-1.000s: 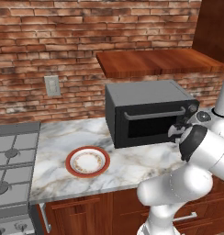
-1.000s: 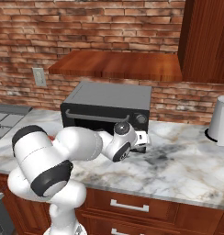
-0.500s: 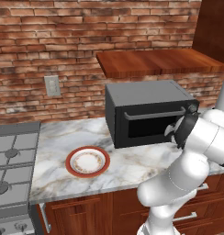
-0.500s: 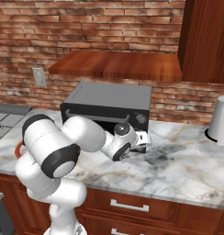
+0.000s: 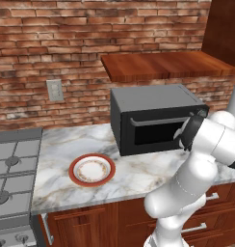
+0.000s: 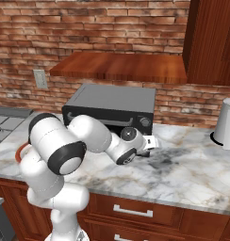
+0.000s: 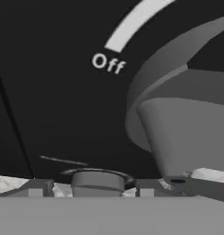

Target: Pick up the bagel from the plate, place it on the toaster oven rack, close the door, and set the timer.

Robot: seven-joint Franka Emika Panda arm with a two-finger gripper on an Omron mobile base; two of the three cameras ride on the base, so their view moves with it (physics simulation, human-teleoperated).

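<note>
Dark grey metal of the toaster oven (image 5: 155, 118) takes up the back of the marble counter (image 5: 138, 173), and every place below is given relative to it. Its door (image 5: 160, 130) is seen shut, the silver bar handle level across the top of the glass, so the closing step is judged done. The plate (image 5: 91, 170) lies on the counter well to the left of the toaster oven and in front of it, and no bagel is seen on it; the bagel is judged to be inside, though the rack cannot be seen through the dark glass. Only the timer is judged left.

The gripper (image 6: 147, 143) is held at the right end of the toaster oven's front, by the knob column. In the hand view a grey knob (image 7: 178, 119) is seen very close, to the right of a white "Off" mark (image 7: 108, 63) on the black panel. Whether the jaws have closed on the knob cannot be told; the knob appears just beside them, off to one side, not plainly between the tips.
</note>
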